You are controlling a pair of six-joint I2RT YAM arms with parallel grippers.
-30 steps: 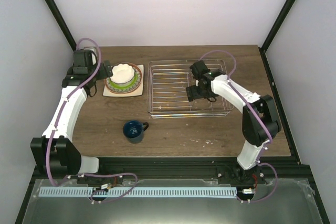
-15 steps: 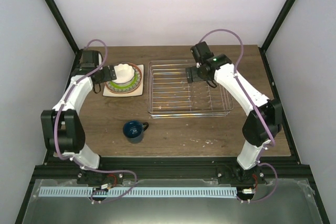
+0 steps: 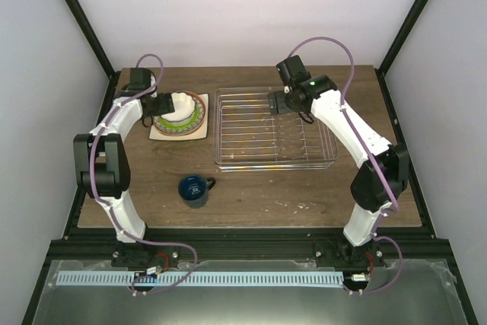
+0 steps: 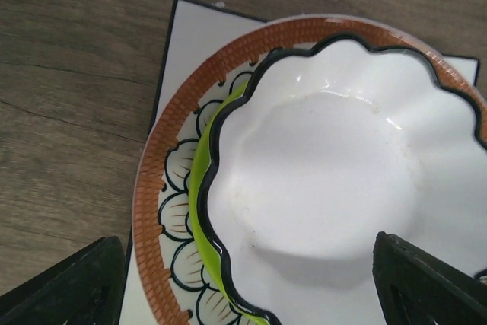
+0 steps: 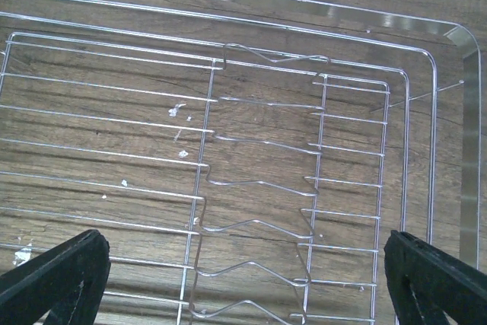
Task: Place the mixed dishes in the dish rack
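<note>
The left gripper (image 4: pixel 247 283) holds its jaws wide over the small white scalloped bowl (image 4: pixel 335 165). The right gripper (image 5: pixel 243 279) holds its jaws wide over the silver wire rack (image 5: pixel 327 11), gripping nothing.

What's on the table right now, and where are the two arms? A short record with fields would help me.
Stack, top to bottom: white scalloped bowl, lime-green plate, floral plate, white square plate
Mug: dark blue mug, standing alone on the table
Rack: wire dish rack, no dishes in it
Left gripper: open, over the bowl
Right gripper: open, above the rack
</note>
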